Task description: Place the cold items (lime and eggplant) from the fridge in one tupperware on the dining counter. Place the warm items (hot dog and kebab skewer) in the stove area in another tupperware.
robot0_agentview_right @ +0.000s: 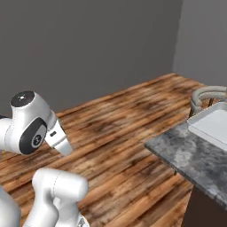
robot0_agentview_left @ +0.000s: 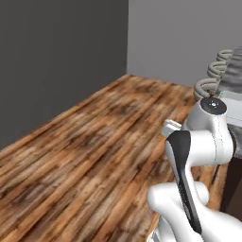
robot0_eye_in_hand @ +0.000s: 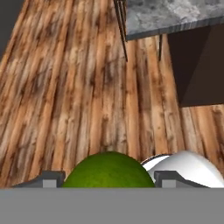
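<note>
The two dark fingertips (robot0_eye_in_hand: 53, 178) stood well apart at the bottom of the hand view, with the green lime (robot0_eye_in_hand: 108, 169) seated between them — the gripper (robot0_eye_in_hand: 108, 180) was closed on it, the fruit filling the gap from one finger to the other. Beyond the lime lay the wooden plank floor (robot0_eye_in_hand: 65, 87), and the grey stone counter (robot0_eye_in_hand: 170, 15) showed at the top right (its dark side panel dropping to the floor). In the right base view, a white tray (robot0_agentview_right: 213, 124) sat on that counter.
</note>
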